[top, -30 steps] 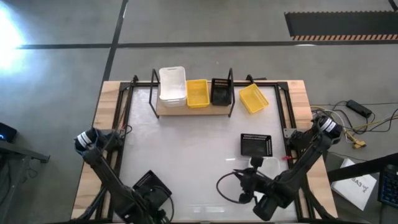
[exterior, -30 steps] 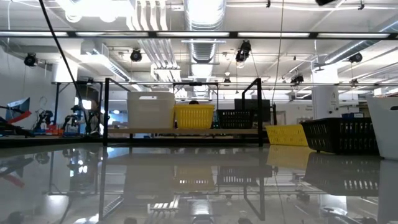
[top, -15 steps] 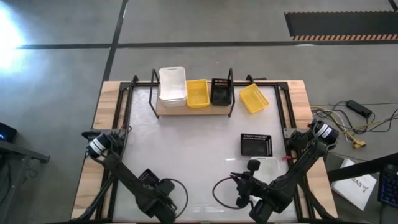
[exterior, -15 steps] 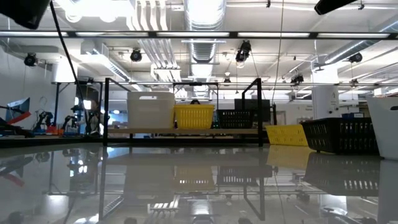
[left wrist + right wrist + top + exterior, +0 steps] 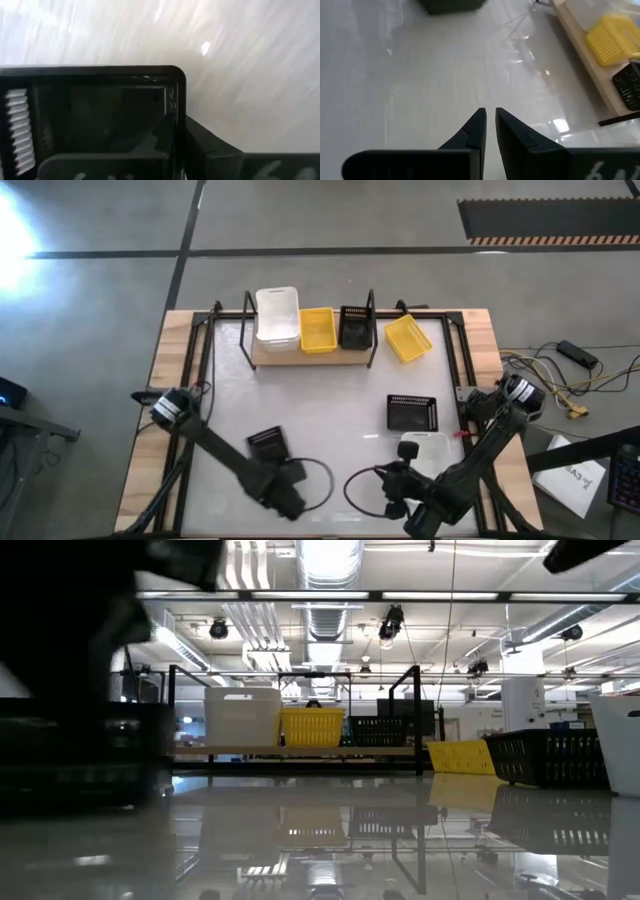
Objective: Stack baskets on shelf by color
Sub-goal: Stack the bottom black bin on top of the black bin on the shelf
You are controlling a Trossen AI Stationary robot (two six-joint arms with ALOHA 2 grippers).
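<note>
Black plastic fills the near part of the left wrist view: a black basket (image 5: pixel 95 120) sits right at the left gripper (image 5: pixel 268 452). The fingers of this gripper look clamped on the basket's rim, and from above the basket (image 5: pixel 266 444) shows at the near left of the white bench (image 5: pixel 320 395).

Next to it, near the front edge, is the right gripper (image 5: pixel 392 480). Its two dark fingers (image 5: pixel 475 131) are almost pressed together and hold nothing.

A little farther back on the right lies a white basket (image 5: pixel 420 448), and just behind it a second black basket (image 5: pixel 412 413). Both rest flat on the bench.

Farthest back is the shelf (image 5: pixel 309 355), a wooden board in a black wire frame. On it, from left to right, are a white stack (image 5: pixel 277 315), a yellow basket (image 5: pixel 317 330) and a black one (image 5: pixel 355 327). They stand side by side. Another yellow basket (image 5: pixel 407 338) lies on the bench just to the right of the shelf, turned at a slant.
</note>
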